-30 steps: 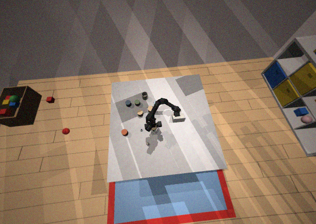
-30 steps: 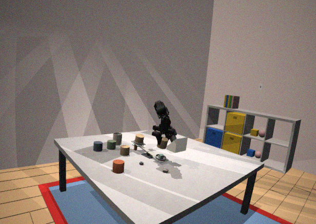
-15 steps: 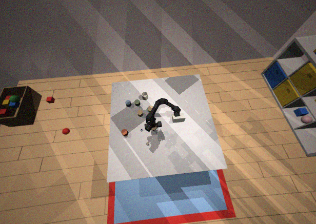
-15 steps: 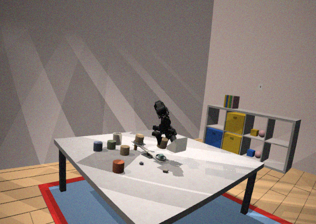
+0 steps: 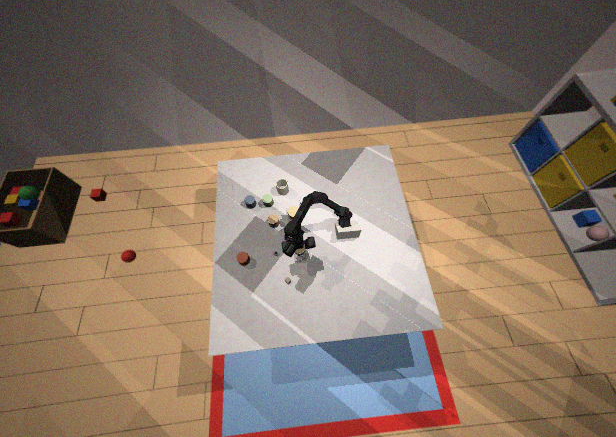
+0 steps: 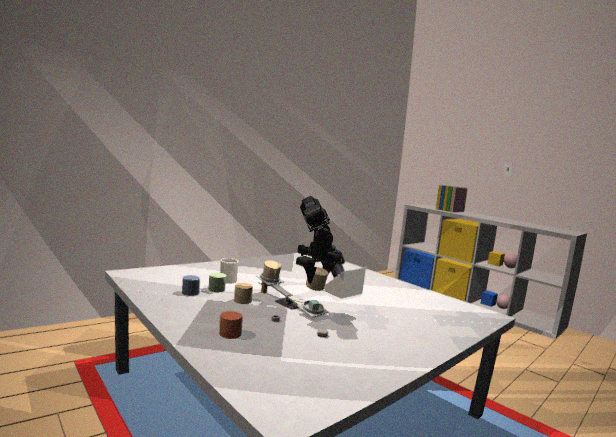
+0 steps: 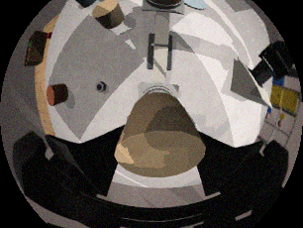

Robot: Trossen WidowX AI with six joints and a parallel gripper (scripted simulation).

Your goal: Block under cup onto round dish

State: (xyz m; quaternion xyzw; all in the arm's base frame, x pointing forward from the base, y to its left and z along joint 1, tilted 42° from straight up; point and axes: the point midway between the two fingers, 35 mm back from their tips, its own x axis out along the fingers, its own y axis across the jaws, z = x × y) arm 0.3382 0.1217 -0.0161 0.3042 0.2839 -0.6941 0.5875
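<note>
My gripper (image 5: 300, 247) (image 6: 318, 276) is shut on a tan cup (image 6: 319, 279) (image 7: 160, 156), which hangs tilted above the near end of the balance (image 6: 281, 290) (image 7: 161, 31). A small grey-green block (image 6: 314, 304) lies uncovered on that near end, below and apart from the cup. In the wrist view the held cup hides the block. The other tan cup (image 5: 293, 212) (image 6: 272, 271) stands upright on the balance's far end. A pale blue disc, seemingly the round dish (image 7: 194, 4), is cut off at the wrist view's top edge; I cannot make it out in the top and exterior views.
A tan cylinder (image 5: 272, 220) (image 6: 243, 293) (image 7: 110, 15), a red-brown one (image 5: 243, 258) (image 6: 231, 325), a blue one (image 6: 191, 285), a green one (image 6: 217, 282) and a grey cup (image 6: 229, 271) stand left of the balance. A small dark ring (image 6: 275, 318) lies nearby. A pale box (image 5: 348, 232) stands at the arm's base.
</note>
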